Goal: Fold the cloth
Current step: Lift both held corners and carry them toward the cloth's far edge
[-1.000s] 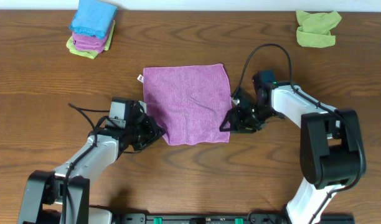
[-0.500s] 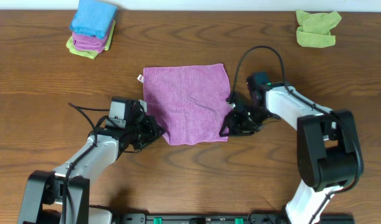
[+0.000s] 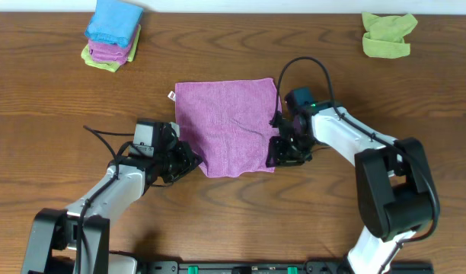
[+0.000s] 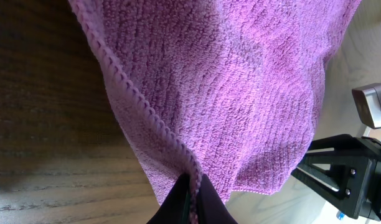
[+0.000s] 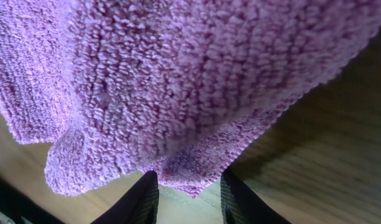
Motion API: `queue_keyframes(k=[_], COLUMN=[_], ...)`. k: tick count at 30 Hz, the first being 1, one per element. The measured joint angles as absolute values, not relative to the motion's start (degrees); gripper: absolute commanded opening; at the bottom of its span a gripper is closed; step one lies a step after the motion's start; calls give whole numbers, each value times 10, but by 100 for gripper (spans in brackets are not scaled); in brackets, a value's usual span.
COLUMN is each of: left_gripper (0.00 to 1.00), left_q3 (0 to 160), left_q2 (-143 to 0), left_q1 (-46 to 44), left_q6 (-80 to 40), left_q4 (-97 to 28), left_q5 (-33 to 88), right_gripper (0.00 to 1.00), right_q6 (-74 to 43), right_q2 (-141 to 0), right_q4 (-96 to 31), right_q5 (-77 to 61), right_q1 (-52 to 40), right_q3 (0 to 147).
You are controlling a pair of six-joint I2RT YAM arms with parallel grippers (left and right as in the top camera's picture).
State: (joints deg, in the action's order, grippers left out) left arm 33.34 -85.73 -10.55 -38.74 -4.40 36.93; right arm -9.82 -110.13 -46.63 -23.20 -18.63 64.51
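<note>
Nearest the bases, on the left: left gripper [image 3: 189,161], jaws pressed together on the near-left corner of the purple cloth [image 3: 229,125]. In the left wrist view, stitched hem pinched between the black fingertips [image 4: 206,205].

On the right, at about the same depth: right gripper [image 3: 272,156], jaws spread, set at the near-right corner of the cloth. In the right wrist view, two dark fingers [image 5: 141,202] apart, the fuzzy cloth corner hanging over the gap between them, not clamped.

Between the two grippers and beyond: the cloth itself, spread on the wooden table [image 3: 50,99] mid-scene, rumpled toward the near corners, flatter further back.

Just off its far-left corner: small white tag [image 3: 171,96].

Farthest, along the back of the table: to the left a stack of folded cloths [image 3: 111,34], blue over purple over lime-green; to the right a crumpled lime-green cloth [image 3: 387,34], well apart from everything else.
</note>
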Motion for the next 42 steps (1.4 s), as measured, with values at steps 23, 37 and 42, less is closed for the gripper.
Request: queue_keyframes(k=[23,37,42], left_gripper=[6,6,6], left_q3=[333,421,451], left_q2=[-857,-856,-825], left_q1=[-105,-106,-105], left_q6=[-387,-340,-327], left_q4=[-44,-126,-145], left_q5=[371,369,355], right_gripper=[1,1,1], right_q6=[-187,-189,-189], right_q2=[-1091,-1114,-1103], right_q4=[-447,-564,-579], right_q5=[-32,47,69], right_q1=[-272,-272,-272], right_q3=[653,692,709])
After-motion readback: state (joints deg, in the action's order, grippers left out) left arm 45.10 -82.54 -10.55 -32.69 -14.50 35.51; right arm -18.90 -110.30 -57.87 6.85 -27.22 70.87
